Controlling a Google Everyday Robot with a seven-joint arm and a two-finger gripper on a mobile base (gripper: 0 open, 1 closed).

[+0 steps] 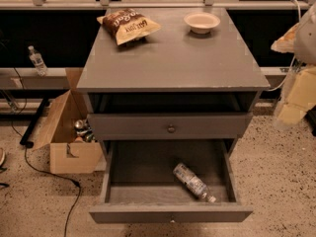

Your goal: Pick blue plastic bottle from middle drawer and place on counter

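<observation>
The blue plastic bottle (193, 181) lies on its side inside the open middle drawer (170, 213), right of centre, with its white cap pointing to the front right corner. The drawer is pulled far out at the bottom of the grey cabinet. The counter (173, 58) is the cabinet's flat grey top. My gripper (295, 100) shows as a pale blurred shape at the right edge of the view, beside the cabinet at about counter height, well above and right of the bottle. It holds nothing that I can see.
A brown chip bag (128, 25) and a white bowl (202, 21) sit at the back of the counter. A shut drawer with a round knob (171, 129) is above the open one. A cardboard box (69, 132) and a cable (49, 174) are on the floor at the left. Another clear bottle (37, 60) stands on a ledge at the far left.
</observation>
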